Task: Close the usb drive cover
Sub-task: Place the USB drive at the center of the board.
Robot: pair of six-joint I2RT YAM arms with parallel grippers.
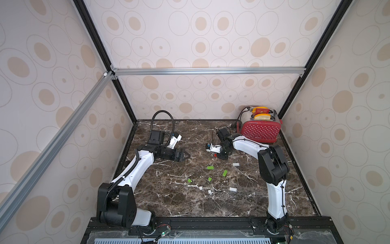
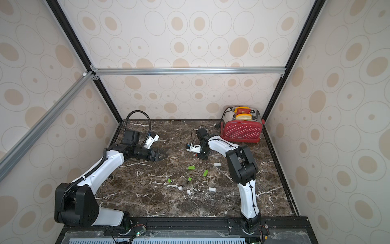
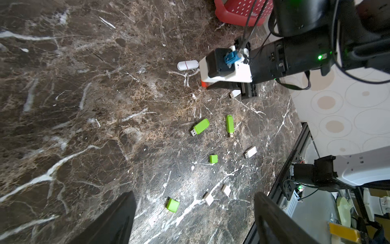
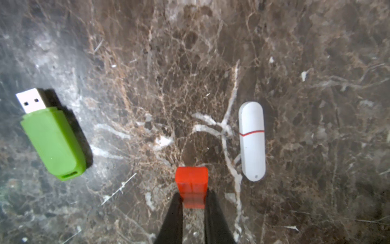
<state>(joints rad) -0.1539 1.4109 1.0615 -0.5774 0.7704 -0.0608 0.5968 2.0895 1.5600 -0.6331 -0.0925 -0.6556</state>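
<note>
Red plastic is what my right claw (image 4: pixel 192 193) has between its black fingers (image 4: pixel 175 211): a small ridged red block (image 4: pixel 191 179), pinched by one end, low at the glossy desk (image 4: pixel 190 63). I can't tell whether it touches the surface, or whether it is a cover or a drive body; no plug shows.

Just beside it, the right wrist view gives me a white capped drive (image 4: pixel 252 141), rounded at both ends, with a thin red line around its middle and no lettering. On the block's other side, well apart, a green drive (image 4: pixel 52 137) lies flat with its metal plug bare.

My left claw (image 3: pixel 194 194) is spread wide and holds nothing. Its wrist view shows what the right one misses: a second green drive (image 3: pixel 229 124), two green caps (image 3: pixel 213 158), two white drives (image 3: pixel 251 152) with bare plugs and two small white caps (image 3: pixel 208 198), all loose on the brown, white-veined marble-look top.

In both top views the red block shows as a speck just right of the frame's centre, with the left claw left of centre and aimed toward it. A red toaster (image 1: pixel 260 131) with white dots stands at the desk's upper right, two yellow-edged slices (image 1: pixel 261 116) in its slots. The small white word on its side is too small to read.
</note>
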